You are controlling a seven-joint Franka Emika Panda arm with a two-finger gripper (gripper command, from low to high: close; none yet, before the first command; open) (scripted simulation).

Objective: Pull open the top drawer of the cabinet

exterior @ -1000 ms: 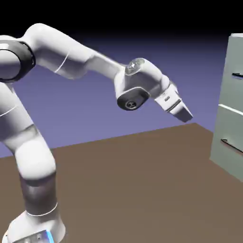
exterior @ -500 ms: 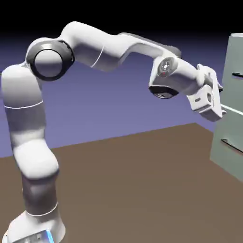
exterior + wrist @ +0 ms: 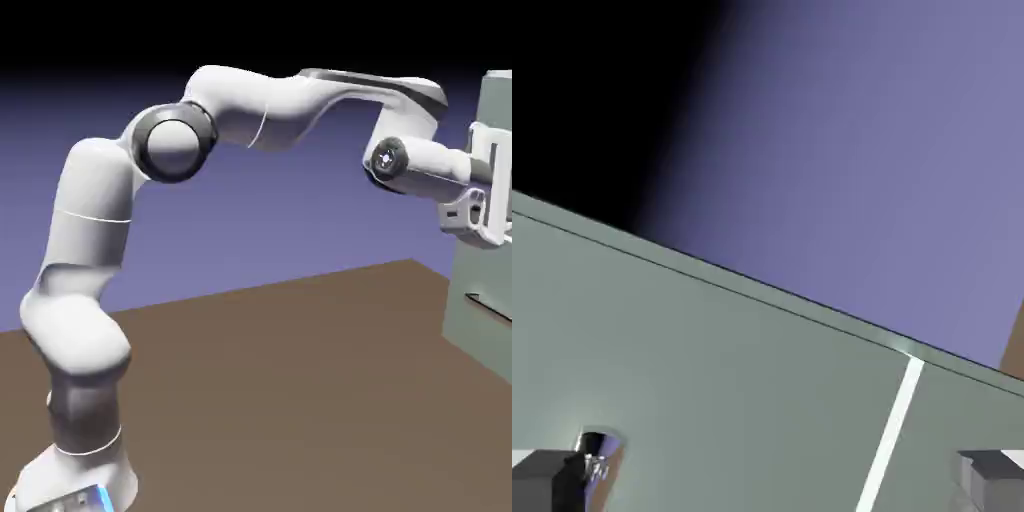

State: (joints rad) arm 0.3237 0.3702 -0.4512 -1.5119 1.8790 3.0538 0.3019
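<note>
The pale grey-green cabinet (image 3: pixel 490 290) stands at the exterior view's right edge. Its top drawer (image 3: pixel 497 110) sits flush with the fronts below, and my hand covers its handle. My gripper (image 3: pixel 497 195) is level with that drawer and right at its front. In the hand view the drawer front (image 3: pixel 712 380) fills the lower half. The gripper (image 3: pixel 770 488) is open, with one grey fingertip (image 3: pixel 547 482) at the left and the other at the far right. A shiny end of the handle (image 3: pixel 597 445) shows by the left fingertip. Nothing is between the fingers.
A lower drawer with its dark bar handle (image 3: pixel 488 305) sits under my hand. A bright seam (image 3: pixel 890 435) between drawer fronts crosses the hand view. The brown table (image 3: pixel 280 400) stretches from the robot's base to the cabinet's foot.
The arm has stretched to the right and risen. The hand turned from pointing down at the table to facing the cabinet's front. The fingers stayed open.
</note>
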